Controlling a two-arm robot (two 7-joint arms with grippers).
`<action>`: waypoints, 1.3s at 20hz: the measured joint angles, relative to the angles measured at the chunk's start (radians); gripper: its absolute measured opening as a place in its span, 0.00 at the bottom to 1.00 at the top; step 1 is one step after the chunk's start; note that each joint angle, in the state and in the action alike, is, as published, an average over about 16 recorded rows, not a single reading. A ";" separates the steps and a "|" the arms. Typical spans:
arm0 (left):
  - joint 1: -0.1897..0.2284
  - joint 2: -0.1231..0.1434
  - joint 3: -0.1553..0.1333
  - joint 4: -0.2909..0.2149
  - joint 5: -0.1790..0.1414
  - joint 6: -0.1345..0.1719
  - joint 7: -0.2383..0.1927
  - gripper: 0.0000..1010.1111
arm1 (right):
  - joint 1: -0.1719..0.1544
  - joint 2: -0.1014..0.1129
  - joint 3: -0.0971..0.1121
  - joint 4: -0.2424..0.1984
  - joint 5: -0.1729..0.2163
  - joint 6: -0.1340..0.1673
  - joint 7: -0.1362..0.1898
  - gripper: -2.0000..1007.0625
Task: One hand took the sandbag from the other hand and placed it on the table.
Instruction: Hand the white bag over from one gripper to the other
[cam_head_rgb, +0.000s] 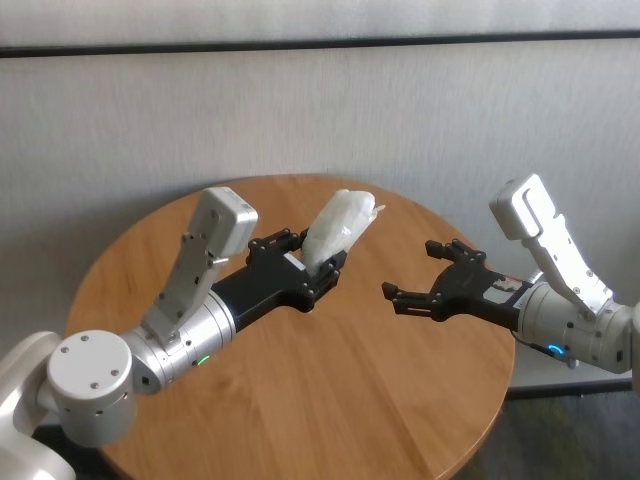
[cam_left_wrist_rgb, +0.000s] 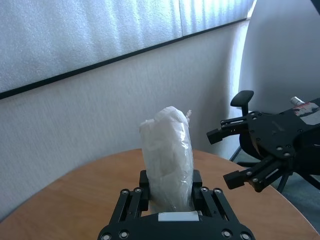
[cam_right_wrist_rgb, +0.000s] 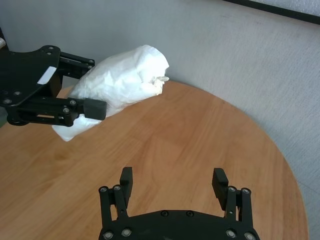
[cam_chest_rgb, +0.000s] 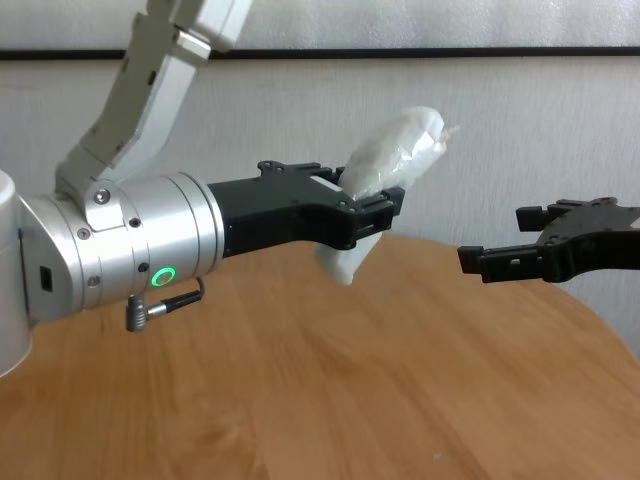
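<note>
While left claw (cam_head_rgb: 310, 262) grips sandbag (cam_head_rgb: 338, 229), right claw (cam_head_rgb: 415, 275) gapes

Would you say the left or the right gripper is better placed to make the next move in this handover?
The right gripper. It is open, empty and faces the sandbag across a short gap, while the left gripper is shut on the sandbag's lower part, holding it above the table.

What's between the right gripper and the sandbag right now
Nothing: open air over bare table separates the open right gripper from the sandbag held by the left gripper, clearest in the head view.
</note>
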 joint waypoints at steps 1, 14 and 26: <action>0.001 -0.001 0.001 0.000 0.004 0.001 -0.002 0.50 | 0.000 0.000 0.000 0.000 0.000 0.000 0.000 0.99; 0.014 -0.010 -0.011 0.000 0.009 -0.043 -0.069 0.50 | 0.000 0.000 0.000 0.000 0.000 0.000 0.000 0.99; 0.002 0.000 0.006 0.028 -0.041 -0.112 -0.148 0.50 | 0.000 0.000 0.000 0.000 0.000 0.000 0.000 0.99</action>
